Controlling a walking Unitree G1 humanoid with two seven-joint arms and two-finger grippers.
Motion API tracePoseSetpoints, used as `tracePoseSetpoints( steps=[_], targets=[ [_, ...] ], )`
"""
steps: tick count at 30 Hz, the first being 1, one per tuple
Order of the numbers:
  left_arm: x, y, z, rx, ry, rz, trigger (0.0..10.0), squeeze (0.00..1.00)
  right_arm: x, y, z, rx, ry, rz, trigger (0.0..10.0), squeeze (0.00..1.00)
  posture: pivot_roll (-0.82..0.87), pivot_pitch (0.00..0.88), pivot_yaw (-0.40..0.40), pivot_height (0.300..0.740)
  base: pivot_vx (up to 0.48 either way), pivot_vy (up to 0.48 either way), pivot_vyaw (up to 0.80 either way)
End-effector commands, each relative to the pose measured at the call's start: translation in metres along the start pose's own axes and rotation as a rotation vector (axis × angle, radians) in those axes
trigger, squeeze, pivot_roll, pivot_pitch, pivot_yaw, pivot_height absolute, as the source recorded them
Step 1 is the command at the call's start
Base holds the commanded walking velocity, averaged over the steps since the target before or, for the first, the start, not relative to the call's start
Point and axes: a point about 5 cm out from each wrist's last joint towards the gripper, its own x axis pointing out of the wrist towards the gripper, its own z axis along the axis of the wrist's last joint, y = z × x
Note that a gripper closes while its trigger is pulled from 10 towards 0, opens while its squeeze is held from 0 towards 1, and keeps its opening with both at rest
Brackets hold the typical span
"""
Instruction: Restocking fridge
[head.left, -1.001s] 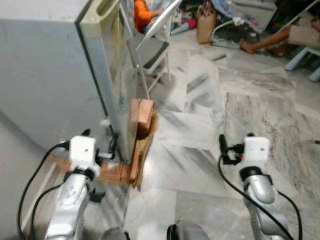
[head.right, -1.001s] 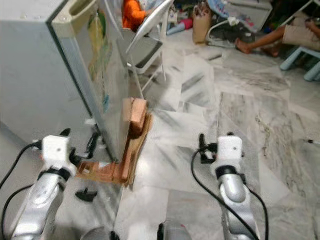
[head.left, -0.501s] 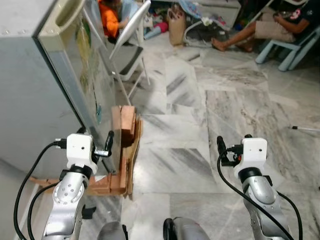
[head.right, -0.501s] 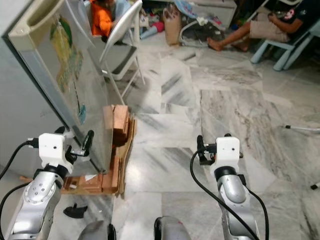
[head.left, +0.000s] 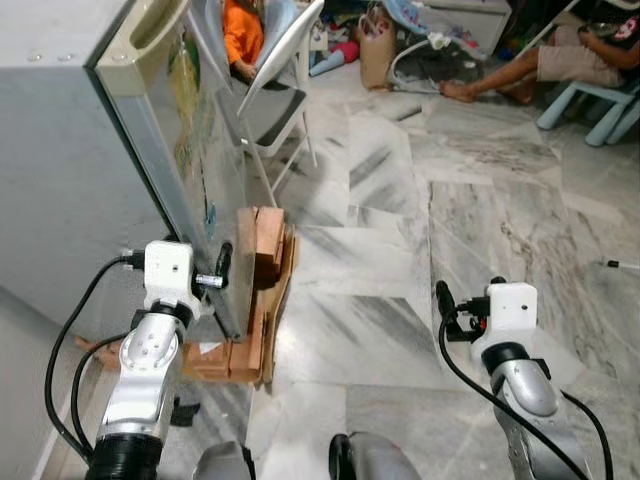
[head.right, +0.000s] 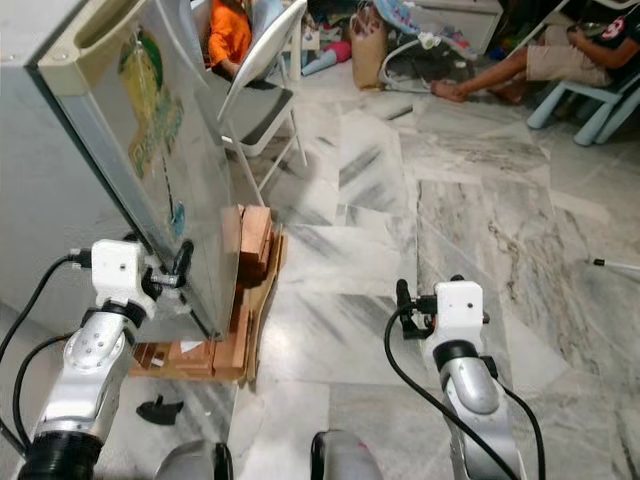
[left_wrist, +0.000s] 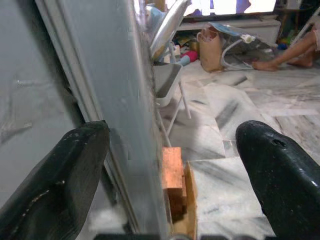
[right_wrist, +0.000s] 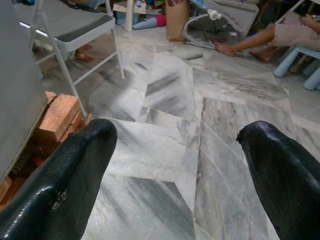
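**Fridge door edge bracketed by left gripper; restocking not begun**

Fridge (head.left: 100, 150) stands at the robot's left, raised on a base of wooden blocks (head.left: 262, 250) and cardboard. Its door (head.right: 170, 170) reads as shut or nearly so; from these angles I cannot tell whether it is cracked open. No food items are in the grippers or on the floor nearby, so my judgement is that the task is at its very start: door to be opened, goods to be fetched and loaded, all still to do.

Left gripper (left_wrist: 172, 165): jaws released and spread, one black finger on each side of the door's edge, not visibly pressing it. Right gripper (right_wrist: 175, 170): jaws released, wide apart, grasping nothing, held over bare floor well apart from the fridge.

Materials: fridge body is matte grey sheet metal with a cream moulded handle recess at the top and a green sticker on the door face. Floor (head.left: 480, 200) is polished grey-veined marble slabs, glossy. Metal folding chair (head.left: 285, 90) stands just behind the fridge. A person's legs (head.left: 520, 75) rest on the floor at the far side of the room.
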Motion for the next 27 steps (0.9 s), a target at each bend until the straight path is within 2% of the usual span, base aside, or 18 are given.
tracePoseSetpoints(
  steps=[1,10,15,18,21,22,24,26,27],
  targets=[
    [0.003,0.006,-0.004,0.026,0.017,0.034,10.0,0.0,-0.002,-0.004,0.003,-0.012,-0.005,-0.001,10.0,0.0,-0.1,0.107,-0.043,0.74,0.0,0.0,0.0],
    [0.022,0.006,-0.002,0.043,0.007,0.071,10.0,0.0,-0.009,-0.004,0.001,-0.017,0.011,0.004,10.0,0.0,-0.11,0.109,-0.043,0.74,0.0,0.0,0.0],
    [0.029,0.001,0.003,0.019,-0.009,0.049,10.0,0.0,-0.019,-0.005,-0.002,-0.005,0.023,0.047,10.0,0.0,-0.11,0.111,-0.048,0.74,0.0,0.0,0.0],
    [0.04,-0.014,0.014,0.003,-0.047,-0.023,10.0,0.0,-0.027,-0.005,-0.008,-0.012,0.041,0.085,10.0,0.0,-0.11,0.111,-0.052,0.74,0.0,0.0,0.0],
    [0.053,-0.039,0.032,0.009,-0.104,-0.141,10.0,0.0,-0.031,-0.008,-0.018,-0.038,0.089,0.094,10.0,0.0,-0.1,0.109,-0.052,0.74,0.0,0.0,0.0],
    [0.059,-0.051,0.042,0.013,-0.136,-0.189,10.0,0.0,-0.034,-0.011,-0.026,-0.032,0.112,0.09,10.0,0.0,-0.1,0.108,-0.049,0.74,0.0,0.0,0.0],
    [0.065,-0.061,0.05,0.014,-0.159,-0.223,10.0,0.0,-0.036,-0.016,-0.032,-0.033,0.133,0.074,10.0,0.0,-0.1,0.108,-0.048,0.74,0.0,0.0,0.0],
    [0.072,-0.082,0.064,-0.006,-0.187,-0.291,10.0,0.0,-0.037,-0.021,-0.038,-0.03,0.15,0.053,10.0,0.0,-0.11,0.106,-0.041,0.74,0.0,0.0,0.0],
    [0.074,-0.098,0.072,-0.013,-0.205,-0.355,10.0,0.0,-0.038,-0.022,-0.04,-0.03,0.154,0.049,10.0,0.0,-0.12,0.105,-0.038,0.74,0.0,0.0,0.0]
  ],
)
